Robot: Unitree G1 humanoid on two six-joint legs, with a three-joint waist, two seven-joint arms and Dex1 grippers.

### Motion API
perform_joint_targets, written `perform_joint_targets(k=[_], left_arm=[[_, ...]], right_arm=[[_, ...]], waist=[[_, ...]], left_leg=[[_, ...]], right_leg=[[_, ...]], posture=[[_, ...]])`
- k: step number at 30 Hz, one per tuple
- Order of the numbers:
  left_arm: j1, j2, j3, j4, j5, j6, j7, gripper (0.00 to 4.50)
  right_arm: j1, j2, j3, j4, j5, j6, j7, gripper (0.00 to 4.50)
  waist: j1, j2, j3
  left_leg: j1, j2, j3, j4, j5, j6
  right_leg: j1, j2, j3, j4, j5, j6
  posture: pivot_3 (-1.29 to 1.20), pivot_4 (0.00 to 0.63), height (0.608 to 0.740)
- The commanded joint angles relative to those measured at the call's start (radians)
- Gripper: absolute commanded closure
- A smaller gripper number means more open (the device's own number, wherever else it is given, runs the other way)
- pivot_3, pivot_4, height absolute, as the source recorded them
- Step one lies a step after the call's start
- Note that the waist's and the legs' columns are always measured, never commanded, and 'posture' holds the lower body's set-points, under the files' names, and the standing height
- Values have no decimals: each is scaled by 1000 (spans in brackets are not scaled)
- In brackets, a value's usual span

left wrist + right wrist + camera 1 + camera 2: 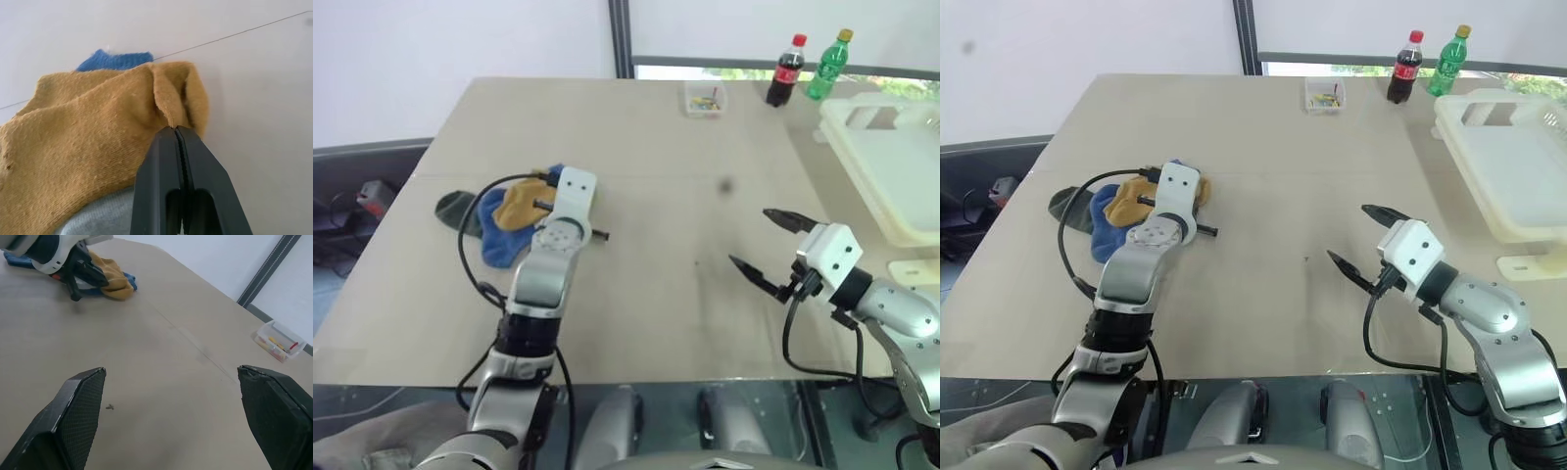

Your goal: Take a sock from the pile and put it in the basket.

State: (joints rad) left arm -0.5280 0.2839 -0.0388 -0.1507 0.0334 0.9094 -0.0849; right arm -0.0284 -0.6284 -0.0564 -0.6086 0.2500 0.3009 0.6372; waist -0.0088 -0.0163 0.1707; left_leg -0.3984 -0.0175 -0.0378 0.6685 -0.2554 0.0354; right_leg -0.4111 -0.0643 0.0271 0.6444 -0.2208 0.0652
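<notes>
Beyond — two bottles (806, 69), clear box (704, 98).

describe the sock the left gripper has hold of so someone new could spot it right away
On the beige table, look to the robot's left side for the small pile of socks. The left gripper is shut on a fold of the mustard-yellow sock, which lies on top. Its neighbours are blue, pale grey and dark green.

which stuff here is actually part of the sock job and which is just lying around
Part of the job:
- pile of socks
- mustard sock, pinched by the shut left gripper
- cream basket
- right gripper, open above the table

Just lying about:
- small clear box
- cola bottle
- green bottle
</notes>
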Motion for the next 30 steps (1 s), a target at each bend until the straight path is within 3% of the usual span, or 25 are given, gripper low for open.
perform_joint_targets(k=[1, 6, 8, 11, 17, 22, 26, 30], left_arm=[[35, 41, 26, -187, -94, 51, -130, 4459], [23, 85, 62, -293, -254, 250, -270, 4459], [-2, 84, 23, -294, -308, 328, -312, 4459], [-58, 17, -43, -219, -347, 424, -315, 4459], [-205, -191, -110, 19, -391, 410, -322, 4459], [-293, -336, -139, 245, -420, 244, -402, 4459], [-281, -289, -151, 228, -399, 165, -439, 3308], [-203, -200, -95, 77, -437, 2, -530, 1455]], right_arm=[[-8, -2, -34, -25, 6, -12, -9, 0], [4, -1, -34, -36, 4, -7, -18, 0], [9, 1, -40, -44, 7, 1, -26, 0], [19, -2, -47, -55, 6, 11, -35, 0], [65, -12, -93, -106, 18, 66, -57, 0], [118, -36, -174, -172, 63, 208, -76, 0], [126, -40, -198, -198, 78, 273, -97, 0], [104, -24, -200, -209, 127, 351, -121, 0]], waist=[[1, 0, 0], [1, 0, 0], [4, 0, 0], [8, 0, 0], [19, -1, 0], [17, 0, 0], [16, 0, 0], [8, 0, 0]], left_leg=[[0, 0, 0, 0, 0, 0], [0, 0, 0, 0, 0, 0], [0, 0, 0, 1, 0, 0], [0, -1, -1, 1, 0, 0], [-1, -4, -1, 1, 0, 0], [0, -4, 0, 1, 0, 0], [-1, -5, 0, 1, 0, 0], [0, -1, 0, 0, 0, 0]], right_leg=[[0, 0, 0, 0, 0, 0], [0, 0, 0, 0, 0, 0], [1, 0, -1, 0, 0, 0], [1, 0, -1, 0, 0, 0], [1, 0, -1, 0, 0, 0], [0, 1, 0, 0, 0, 0], [0, 0, 0, 0, 0, 0], [0, 1, 1, 0, 0, 0]], posture=[[0, 150, 740], [0, 150, 740], [0, 150, 740], [0, 150, 740], [0, 150, 740], [0, 150, 740], [0, 150, 740], [0, 150, 740]])
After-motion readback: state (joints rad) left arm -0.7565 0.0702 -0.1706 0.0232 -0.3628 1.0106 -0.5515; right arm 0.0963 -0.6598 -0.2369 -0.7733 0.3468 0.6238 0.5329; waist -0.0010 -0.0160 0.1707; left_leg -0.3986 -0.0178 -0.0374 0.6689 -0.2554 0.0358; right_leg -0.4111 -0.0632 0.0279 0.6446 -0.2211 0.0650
